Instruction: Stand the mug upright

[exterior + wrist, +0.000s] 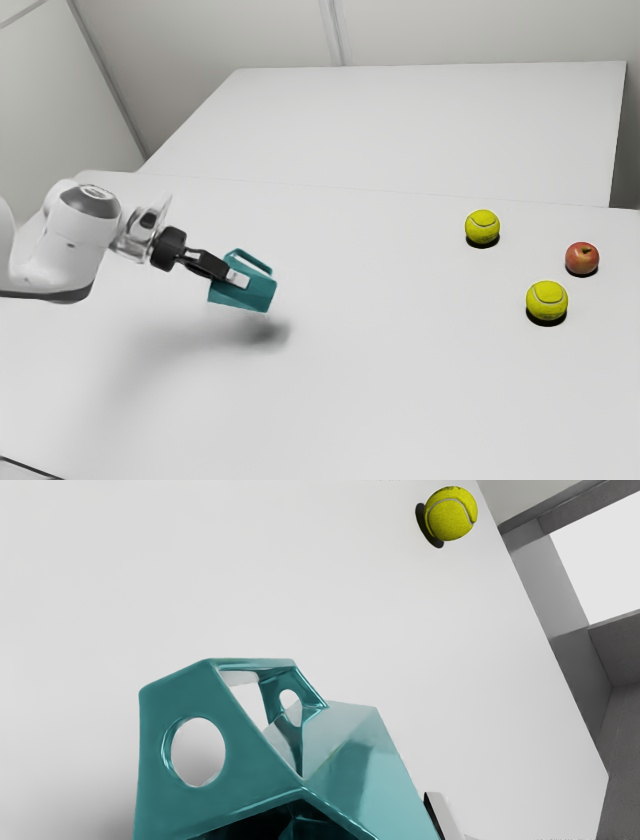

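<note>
Well apart from the mug (pixel 258 294), toward the exterior view's right, one tennis ball (pixel 482 226) lay farther back on the table (pixel 380 390), a second tennis ball (pixel 547 300) nearer the camera, and a red apple (pixel 582 258) just beyond them to the right. The tool (pixel 238 280) was clamped on the mug, which hung tilted above the table, handle side up, its shadow beneath. The mug hid the far finger and most of its own underside; in the wrist view its mouth was dark and cut off, and which ball appeared there was hard to tell.
</note>
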`<state>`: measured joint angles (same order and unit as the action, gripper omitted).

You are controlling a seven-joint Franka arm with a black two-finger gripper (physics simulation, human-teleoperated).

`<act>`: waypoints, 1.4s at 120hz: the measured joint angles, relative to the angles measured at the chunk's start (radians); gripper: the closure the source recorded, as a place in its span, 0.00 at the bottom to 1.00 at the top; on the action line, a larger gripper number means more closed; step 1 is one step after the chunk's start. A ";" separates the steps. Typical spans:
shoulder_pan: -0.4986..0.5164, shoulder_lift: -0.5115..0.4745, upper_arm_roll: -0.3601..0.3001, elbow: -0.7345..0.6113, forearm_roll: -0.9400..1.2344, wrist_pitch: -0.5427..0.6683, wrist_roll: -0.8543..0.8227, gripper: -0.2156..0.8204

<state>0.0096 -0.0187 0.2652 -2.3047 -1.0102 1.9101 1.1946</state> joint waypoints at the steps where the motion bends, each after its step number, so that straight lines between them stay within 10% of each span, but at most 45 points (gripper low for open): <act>1: 0.004 -0.002 -0.006 0.003 0.007 0.006 -0.002 0.96; 76: -0.110 -0.044 -0.162 0.069 0.937 0.375 -0.276 0.96; 168: -0.156 0.030 -0.167 0.026 1.032 0.429 -0.524 0.96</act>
<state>-0.1460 0.0115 0.0986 -2.2785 0.0218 2.3395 0.6706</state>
